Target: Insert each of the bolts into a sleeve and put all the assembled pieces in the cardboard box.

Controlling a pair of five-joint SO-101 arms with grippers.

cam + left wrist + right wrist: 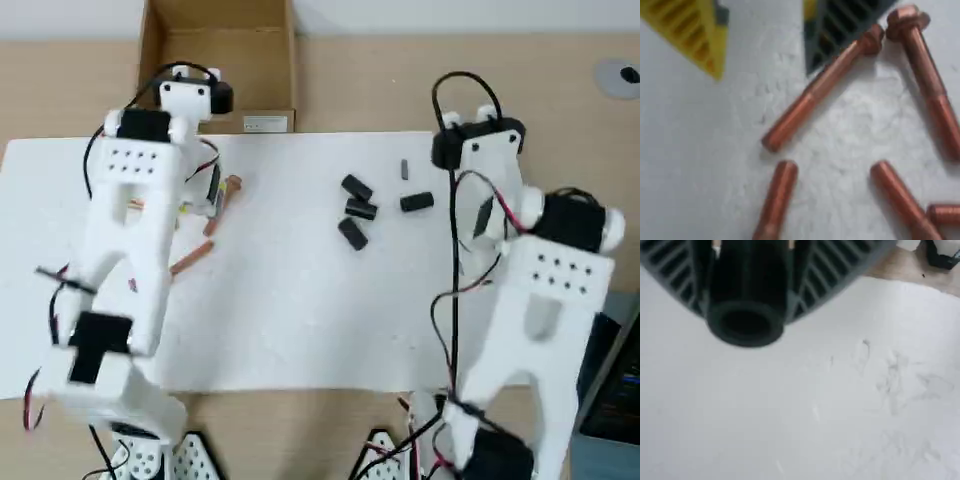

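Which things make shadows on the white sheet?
Left wrist view: the bolts lay soft grey shadows on the white sheet. Right wrist view: the black sleeve is darkest inside its hole.

The bolts (820,90) are copper, each sleeve (746,300) black, mat (300,320) white, box (215,65) brown

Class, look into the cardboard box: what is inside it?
The cardboard box has a bare floor where it can be seen, with no assembled pieces in it. The left arm covers part of its near edge, so that strip is hidden.
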